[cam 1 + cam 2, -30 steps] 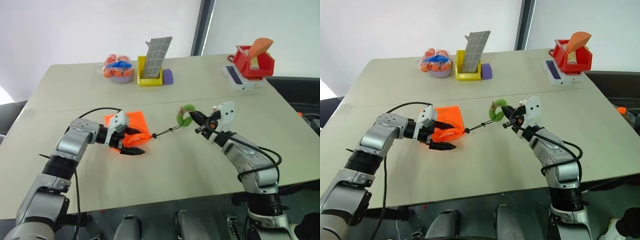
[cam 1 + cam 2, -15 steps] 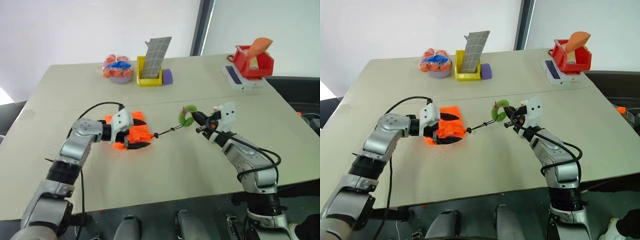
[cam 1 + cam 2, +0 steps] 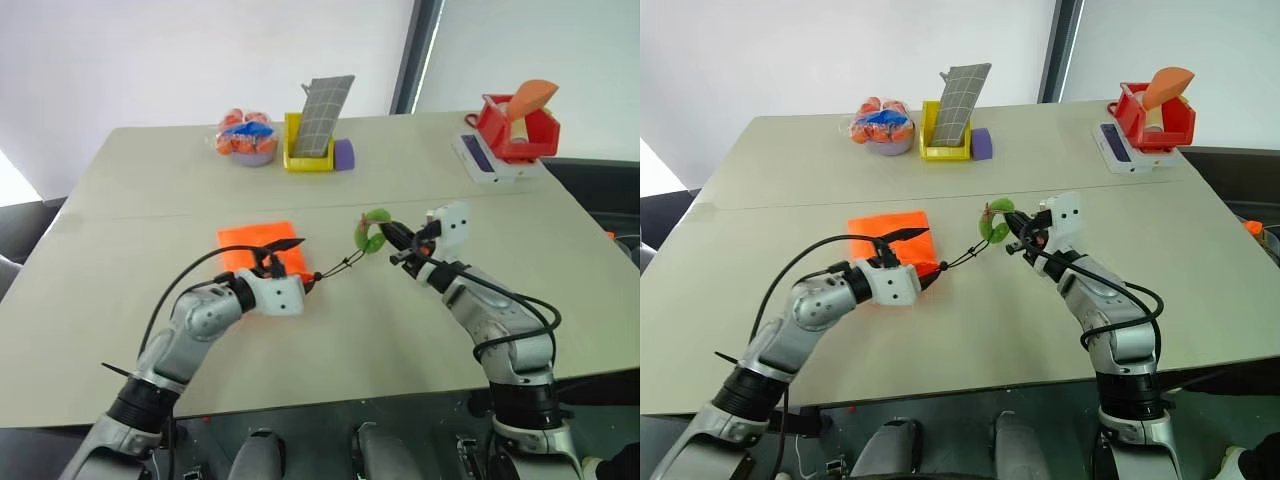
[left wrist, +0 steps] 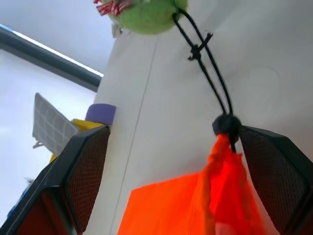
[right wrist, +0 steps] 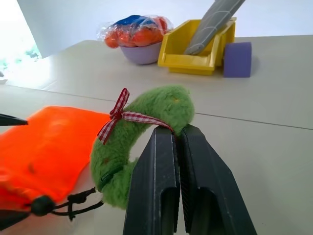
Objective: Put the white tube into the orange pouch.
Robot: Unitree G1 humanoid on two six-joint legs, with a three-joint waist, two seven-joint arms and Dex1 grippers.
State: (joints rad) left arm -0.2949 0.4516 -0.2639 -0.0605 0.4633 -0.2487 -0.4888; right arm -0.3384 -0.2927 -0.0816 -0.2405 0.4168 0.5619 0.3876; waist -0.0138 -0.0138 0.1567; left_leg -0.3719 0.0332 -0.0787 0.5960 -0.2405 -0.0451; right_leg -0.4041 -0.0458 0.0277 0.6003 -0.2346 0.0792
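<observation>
The orange pouch (image 3: 250, 246) lies flat on the table, its gathered neck (image 4: 215, 161) pointing toward my right arm. My left gripper (image 3: 300, 262) is open, one finger (image 4: 78, 166) on each side of that neck and the black cord stopper (image 4: 226, 125). From the stopper a thin black cord (image 3: 340, 265) runs to a green fuzzy ring (image 5: 146, 122) tied with a red checked ribbon. My right gripper (image 3: 388, 236) is shut on that ring and holds it well above the table. The white tube is out of view.
Along the table's far edge stand a bowl with a clear bag of orange balls (image 3: 243, 137), a yellow bin holding a grey gridded panel (image 3: 318, 140), a purple block (image 3: 344, 153), a flat white box (image 3: 490, 160) and a red bin with an orange scoop (image 3: 517, 118).
My left gripper has rolled over and shifted right, from on top of the bunched pouch to its neck. The pouch now lies flat. The right gripper has stayed put, still holding the green ring.
</observation>
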